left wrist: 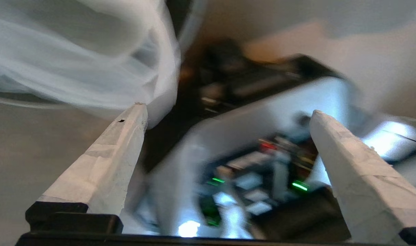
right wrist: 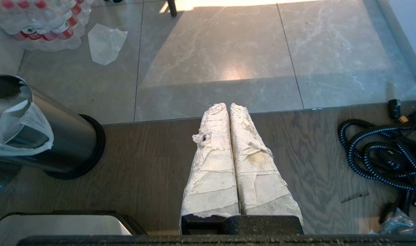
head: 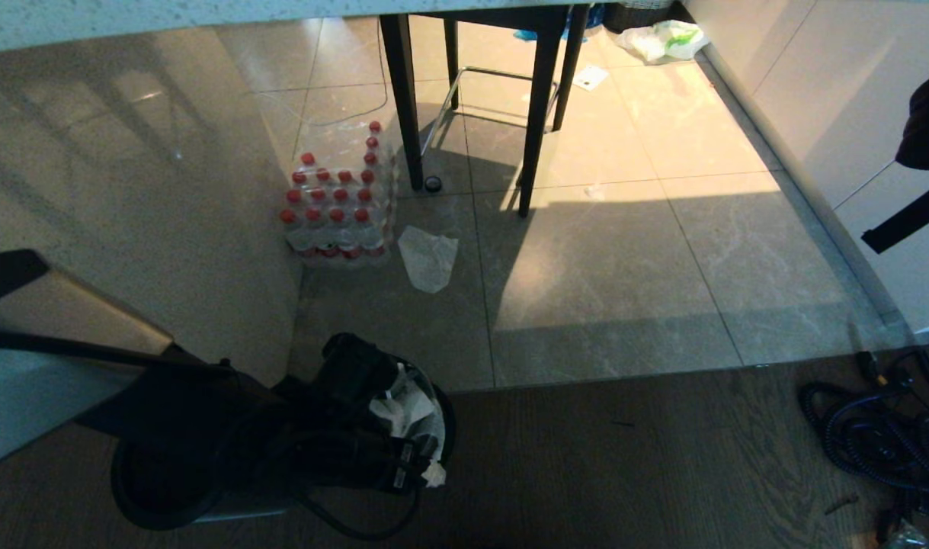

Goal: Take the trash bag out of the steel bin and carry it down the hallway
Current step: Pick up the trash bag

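Status: early, bag removal not started.

L gripper (head: 432, 467): over the mouth of the steel bin (right wrist: 62, 136), jaws spread wide, nothing between them. Wrist view: white film of the trash bag (left wrist: 91, 61) lies just beside one fingertip (left wrist: 134, 114), outside the gap; can't tell if it touches. The other finger is well apart from the film. So released, not grasping.

Trash bag (head: 411, 412): in the bin, white plastic bunched inside the rim just behind the L fingertips; an edge is draped over the rim on the outside (R wrist view). Loop handles not picked out; green print not visible.

R gripper (right wrist: 230, 106): fingers pressed together, empty, parked over the wood floor, bin off to its side, near but apart.

Done: L arm brought to the bin opening. Left: get a fold or handle between the jaws, clench, lift bag clear of bin, then drive down the hallway (head: 624, 252) w/ bag held.

Judgement: next closure needs the film inside the gap; as the jaws stand, a close would prob. miss or only nip the edge.
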You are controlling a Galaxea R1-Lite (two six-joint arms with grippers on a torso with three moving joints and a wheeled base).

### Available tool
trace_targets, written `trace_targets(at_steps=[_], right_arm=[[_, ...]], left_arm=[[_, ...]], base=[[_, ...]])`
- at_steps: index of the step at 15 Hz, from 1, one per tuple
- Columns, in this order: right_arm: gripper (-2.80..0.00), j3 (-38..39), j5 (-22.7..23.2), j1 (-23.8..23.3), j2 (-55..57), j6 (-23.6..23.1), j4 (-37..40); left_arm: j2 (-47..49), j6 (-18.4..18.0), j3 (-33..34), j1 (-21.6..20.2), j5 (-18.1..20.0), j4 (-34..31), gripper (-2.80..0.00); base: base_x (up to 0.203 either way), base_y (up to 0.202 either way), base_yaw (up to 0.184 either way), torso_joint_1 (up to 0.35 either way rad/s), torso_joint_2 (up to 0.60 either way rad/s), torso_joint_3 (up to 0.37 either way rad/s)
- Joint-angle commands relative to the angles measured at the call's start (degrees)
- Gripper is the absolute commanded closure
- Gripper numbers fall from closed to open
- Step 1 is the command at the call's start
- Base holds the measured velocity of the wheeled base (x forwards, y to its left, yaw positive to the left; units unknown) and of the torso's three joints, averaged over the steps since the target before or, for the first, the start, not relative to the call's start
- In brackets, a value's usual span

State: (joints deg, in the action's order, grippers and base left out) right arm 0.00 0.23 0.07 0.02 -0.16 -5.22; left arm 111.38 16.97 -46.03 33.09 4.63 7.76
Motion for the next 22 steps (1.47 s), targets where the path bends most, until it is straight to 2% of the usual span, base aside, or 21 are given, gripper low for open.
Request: trace_targets(at_steps=[1,2,6,8,9,10,11,13,15,16,18,22], right_arm=[[0.00,2.1,0.0,0.0,0.0,0.0,-0.1],[0.00,2.1,0.0,0.0,0.0,0.0,-0.1],[0.00,2.1,0.0,0.0,0.0,0.0,-0.1],[0.00,2.1,0.0,0.0,0.0,-0.1,-0.1],[0.00,2.1,0.0,0.0,0.0,0.0,-0.1],[0.00,2.1,0.0,0.0,0.0,0.0,-0.1],[0.00,2.2,0.0,0.0,0.0,0.0,-0.1],[0.00,2.1,0.0,0.0,0.0,0.0,-0.1],[0.00,2.1,0.0,0.0,0.0,0.0,-0.1],[0.00,2.1,0.0,0.0,0.0,-0.1,-0.1],[0.00,2.1,0.0,0.0,0.0,-0.1,-0.1],[0.00,2.1,0.0,0.0,0.0,-0.1,-0.1]], left_arm=[[1.2,-0.2,0.4,1.3,-5.3,0.1,-2.80],[1.4,0.2,0.7,1.6,-8.1,0.4,-2.80],[-0.5,0.9,0.0,-1.7,-8.1,-0.2,-2.80],[-3.9,0.5,0.4,-1.5,-8.4,-1.6,-2.80],[-5.0,-0.5,0.5,0.0,-8.9,-2.8,-2.80],[-5.6,-1.8,0.5,1.5,-10.5,-3.5,-2.80],[-5.3,-2.1,0.5,2.1,-13.8,-3.5,-2.80],[-3.0,-4.4,1.4,4.2,-22.7,-3.4,-2.80],[-2.4,-5.5,1.6,6.6,-24.7,-3.1,-2.80],[-1.6,-5.9,1.4,7.5,-26.9,-3.2,-2.80],[0.3,-9.0,1.2,10.3,-31.1,-2.9,-2.80],[4.5,-11.5,-1.2,13.6,-32.7,-2.0,-2.80]], base=[[0.000,0.000,0.000,0.000,0.00,0.000],[0.000,0.000,0.000,0.000,0.00,0.000],[0.000,0.000,0.000,0.000,0.00,0.000],[0.000,0.000,0.000,0.000,0.00,0.000],[0.000,0.000,0.000,0.000,0.00,0.000],[0.000,0.000,0.000,0.000,0.00,0.000],[0.000,0.000,0.000,0.000,0.00,0.000],[0.000,0.000,0.000,0.000,0.00,0.000],[0.000,0.000,0.000,0.000,0.00,0.000],[0.000,0.000,0.000,0.000,0.00,0.000],[0.000,0.000,0.000,0.000,0.00,0.000],[0.000,0.000,0.000,0.000,0.00,0.000]])
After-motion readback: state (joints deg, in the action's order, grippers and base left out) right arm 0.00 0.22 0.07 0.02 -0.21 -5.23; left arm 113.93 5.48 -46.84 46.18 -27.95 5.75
